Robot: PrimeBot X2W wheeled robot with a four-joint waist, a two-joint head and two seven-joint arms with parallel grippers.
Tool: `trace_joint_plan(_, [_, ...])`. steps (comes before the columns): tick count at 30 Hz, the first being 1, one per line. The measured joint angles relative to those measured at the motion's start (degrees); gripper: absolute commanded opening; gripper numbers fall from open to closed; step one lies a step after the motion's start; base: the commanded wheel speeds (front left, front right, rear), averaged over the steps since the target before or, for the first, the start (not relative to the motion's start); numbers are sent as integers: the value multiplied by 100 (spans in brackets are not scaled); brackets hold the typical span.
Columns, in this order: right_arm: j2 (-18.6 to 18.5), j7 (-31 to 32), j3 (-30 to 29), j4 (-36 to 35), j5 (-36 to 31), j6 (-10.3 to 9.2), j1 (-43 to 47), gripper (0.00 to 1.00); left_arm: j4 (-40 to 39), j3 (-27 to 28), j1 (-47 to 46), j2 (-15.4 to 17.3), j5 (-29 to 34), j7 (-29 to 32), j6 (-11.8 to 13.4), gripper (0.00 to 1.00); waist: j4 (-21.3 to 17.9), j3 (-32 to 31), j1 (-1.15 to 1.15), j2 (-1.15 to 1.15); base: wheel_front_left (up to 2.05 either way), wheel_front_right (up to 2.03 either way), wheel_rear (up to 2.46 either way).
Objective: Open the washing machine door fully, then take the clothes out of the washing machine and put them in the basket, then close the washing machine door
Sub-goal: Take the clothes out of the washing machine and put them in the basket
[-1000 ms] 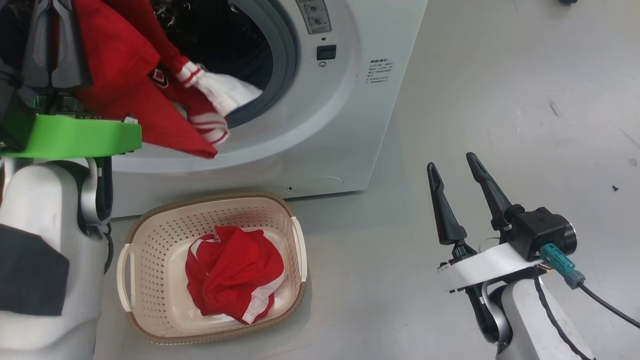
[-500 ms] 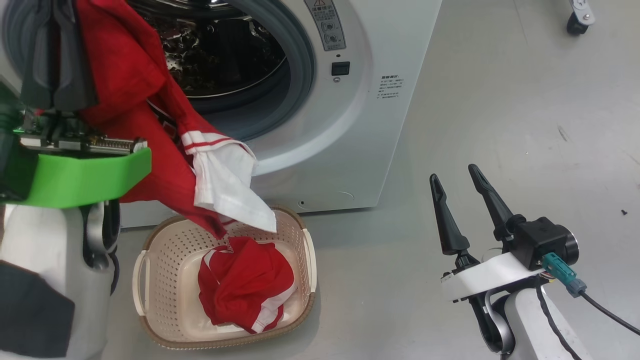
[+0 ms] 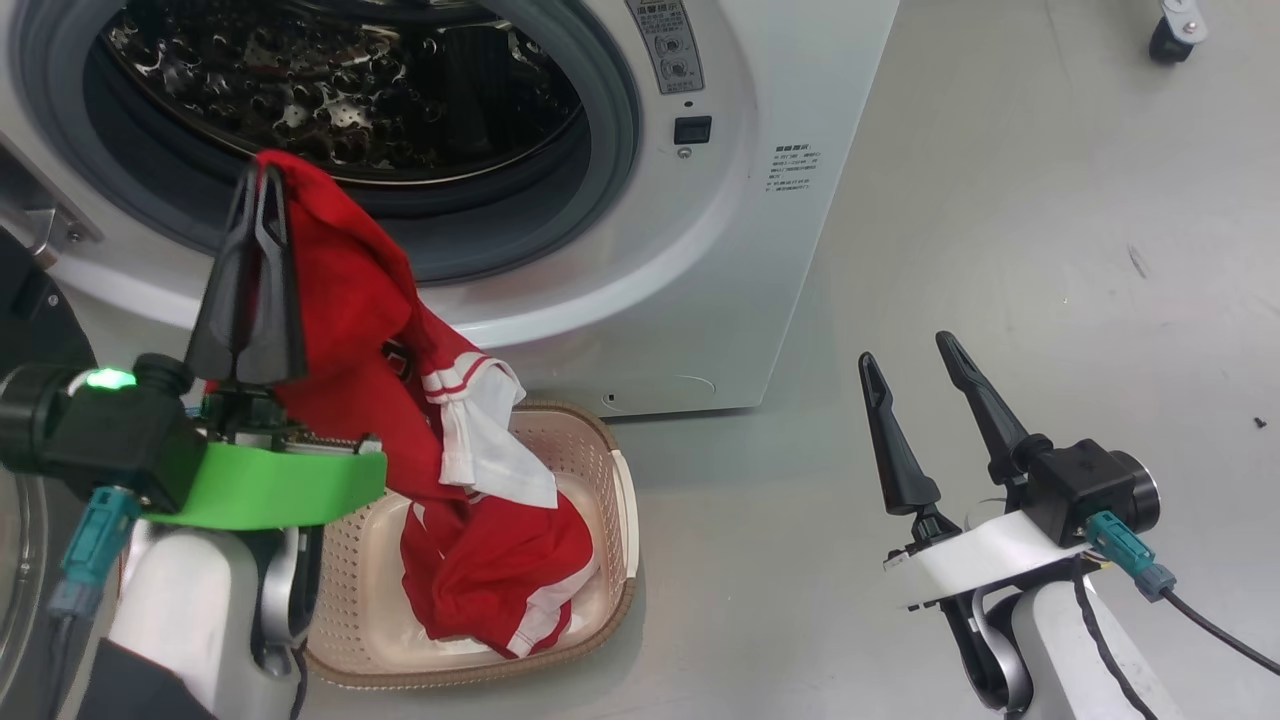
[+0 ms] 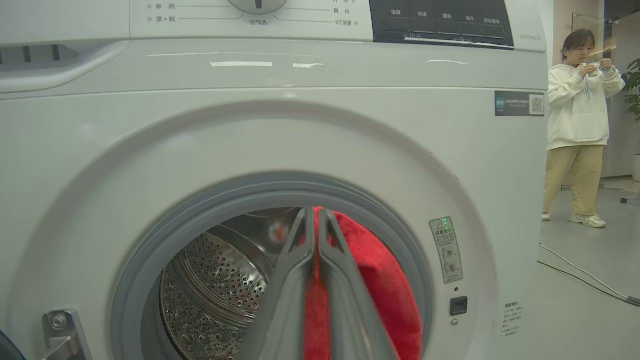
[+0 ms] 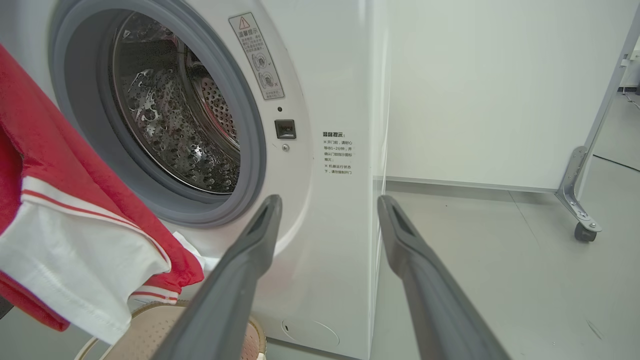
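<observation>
Left hand (image 3: 260, 172): dark tapered fingers (image 3: 235, 300) on a green plastic bracket (image 3: 270, 490). Right hand (image 3: 903, 348): white bracket (image 3: 960, 560), teal plug (image 3: 1120, 540), apparently black cable (image 3: 1220, 625).

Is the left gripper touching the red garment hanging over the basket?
Touching. The left wrist view shows the left gripper shut with the hanging red garment pinched between its fingers.

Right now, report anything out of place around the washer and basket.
Nothing spilled or damaged. The hanging red garment is pinched in the shut left gripper, its lower end trailing into the basket over the crumpled red garment there. The right gripper is open, holding nothing.
</observation>
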Motion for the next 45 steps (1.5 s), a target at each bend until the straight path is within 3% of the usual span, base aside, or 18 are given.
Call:
trace_joint_plan(14, [2, 0, 0, -143, -96, 12, -7, 100, 469, -216, 770, -105, -226, 274, 1, 0, 2, 402, 0, 0, 0, 0, 0])
trace_joint_plan(27, [3, 1, 45, -370, -166, 56, -268, 100, 1720, -255, 819, -166, -655, 654, -80, 0, -145, 1093, 0, 0, 0, 0, 0])
trace_joint_plan(45, [2, 0, 238, -646, -133, 53, -829, 100, 3635, -71, -630, -126, -849, 1016, -380, 0, -518, 2291, 0, 0, 0, 0, 0])
